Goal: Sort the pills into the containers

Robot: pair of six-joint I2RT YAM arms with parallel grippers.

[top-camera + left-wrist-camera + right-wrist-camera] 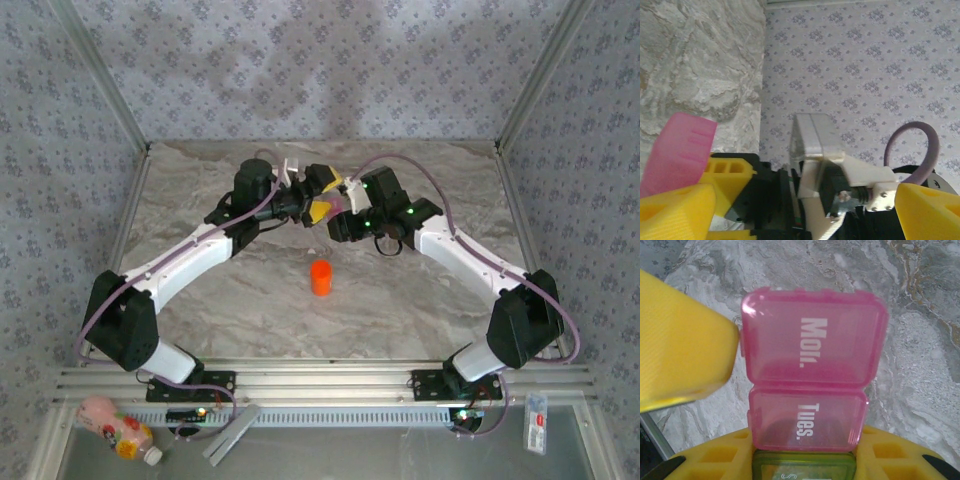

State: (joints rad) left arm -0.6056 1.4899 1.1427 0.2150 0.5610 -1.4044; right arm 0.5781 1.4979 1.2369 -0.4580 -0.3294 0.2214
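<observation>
Arms from both sides meet in the upper middle of the top view, over the table (200,300). There the right gripper (342,208) pinches the pill case (337,203) and seems to hold it up off the surface. The left gripper (318,197) is just beside the case with its jaws spread wide. An orange bottle (320,277) stands upright alone at the centre of the frame, well apart from the case.

In the left wrist view, the yellow fingers (675,210) sit in the two lower corners, far from each other, and grip nothing. The pink end of the case rises at the left edge.

In the right wrist view, the case is in the centre: a pink part marked "Mon." on top, a pink part marked "Tues." under it, and a green part at the bottom edge, clamped between the yellow pads. The "Mon." part looks to me like a closed compartment. Whether any pill is already inside, I cannot tell.

I judge the sorting is at its beginning: no compartment is seen open, and the filling is not yet done.

The table has a grey-beige marble pattern. The walls carry pale flowered paper (330,60) between aluminium posts.
</observation>
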